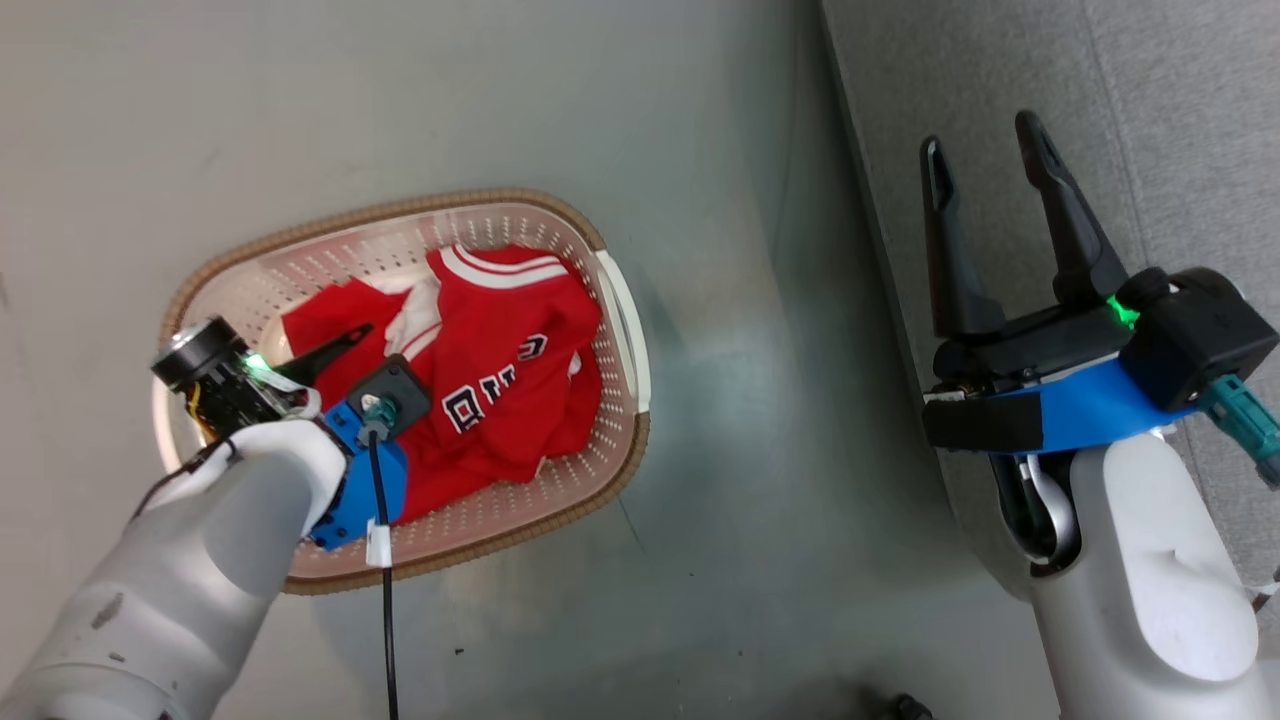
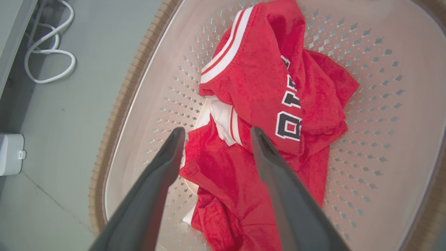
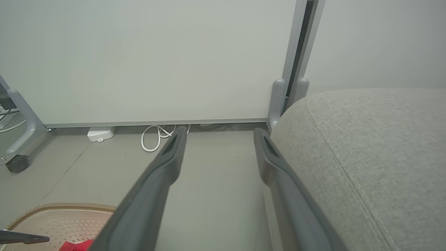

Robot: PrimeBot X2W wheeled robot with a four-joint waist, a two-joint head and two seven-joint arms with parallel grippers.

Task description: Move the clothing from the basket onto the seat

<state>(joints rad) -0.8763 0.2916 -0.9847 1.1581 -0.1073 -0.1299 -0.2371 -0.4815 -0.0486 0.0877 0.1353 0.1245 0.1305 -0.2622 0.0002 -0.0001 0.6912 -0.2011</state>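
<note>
The cream basket [image 1: 400,212] with its brown rim stands on the grey floor. In it lies the red clothing [image 1: 520,420], a crumpled jersey with dark white-edged lettering and white striped trim. My left gripper [image 1: 352,340] hangs over the basket's left half. In the left wrist view it [image 2: 216,134] is open just above the clothing [image 2: 258,90], holding nothing, with the basket wall [image 2: 115,115] at the left. My right gripper [image 1: 985,140] is open and empty over the edge of the light grey seat [image 1: 1160,120], whose rounded corner [image 3: 376,157] lies right of that gripper [image 3: 219,134].
Pale partition panels [image 3: 156,59] close off the far side, with a post [image 3: 278,101] beside the seat. A coiled white cable [image 2: 48,52] and a white adapter box [image 2: 10,153] lie on the floor past the basket. A caster wheel [image 3: 17,163] stands at the far left.
</note>
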